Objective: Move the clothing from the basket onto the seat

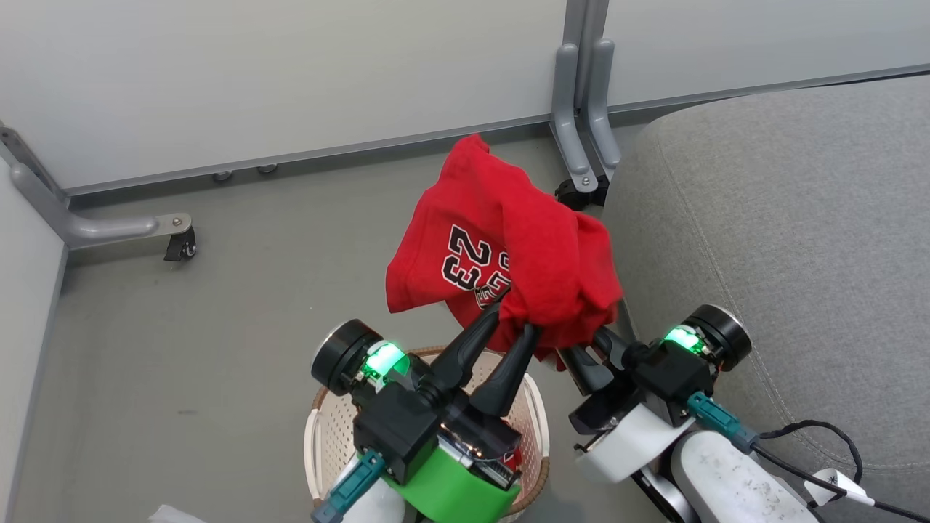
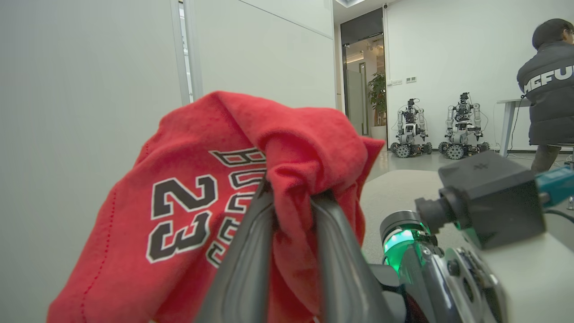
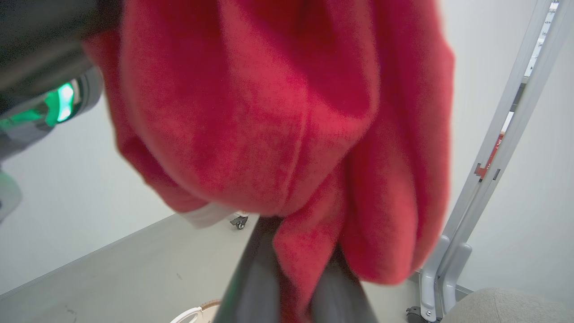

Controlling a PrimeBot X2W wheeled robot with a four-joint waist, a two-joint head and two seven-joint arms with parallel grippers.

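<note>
left fingers (image 2: 242,269): clamp 23 jersey (image 1: 552,254) | right fingers (image 3: 253,278): clamp 23 jersey

Bright, even, diffuse light fills all three views, leaving only faint soft shadows on the grey floor (image 1: 218,327). The head view is sharp; the green indicator lamps (image 1: 383,358) on the wrists glare pale at their cores. In the right wrist view the red jersey garment (image 3: 269,112) hangs close and blurred, and the grey metal partition post (image 3: 493,170) leans with wide-angle distortion.
</note>
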